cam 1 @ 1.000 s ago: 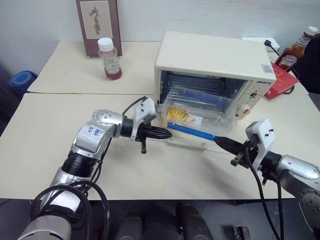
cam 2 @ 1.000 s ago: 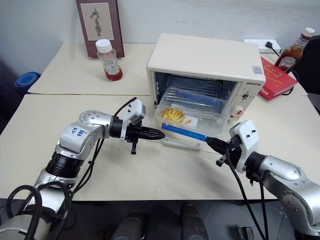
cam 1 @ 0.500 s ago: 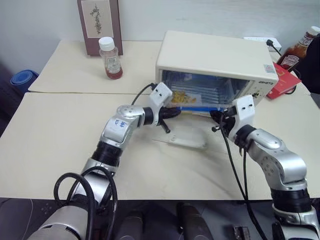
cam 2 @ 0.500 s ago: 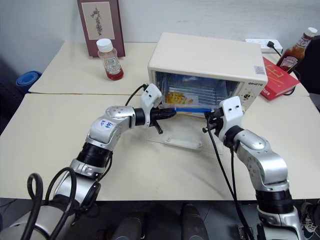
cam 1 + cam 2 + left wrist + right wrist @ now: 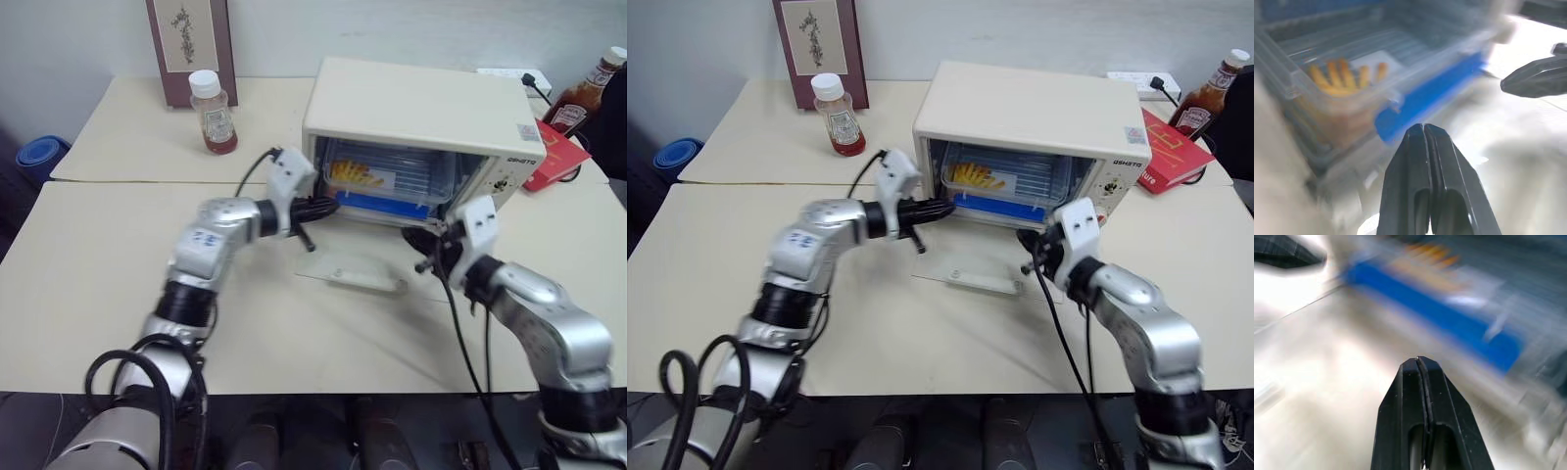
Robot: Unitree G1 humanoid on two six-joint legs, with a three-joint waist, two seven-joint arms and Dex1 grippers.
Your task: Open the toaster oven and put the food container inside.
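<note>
the food container [image 5: 1004, 188] sits inside the open toaster oven [image 5: 1034, 113] on the rack. the left gripper [image 5: 945, 207] and right gripper [image 5: 1027, 238] point at its front, fingers pressed together, holding nothing.

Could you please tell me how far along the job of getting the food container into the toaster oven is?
Done: the toaster oven stands open, its glass door flat on the table. In hand: the food container sits in the mouth, blue clip at the front edge, both shut end effectors, left and right, at its front corners. Left: possibly a final nudge deeper.
</note>
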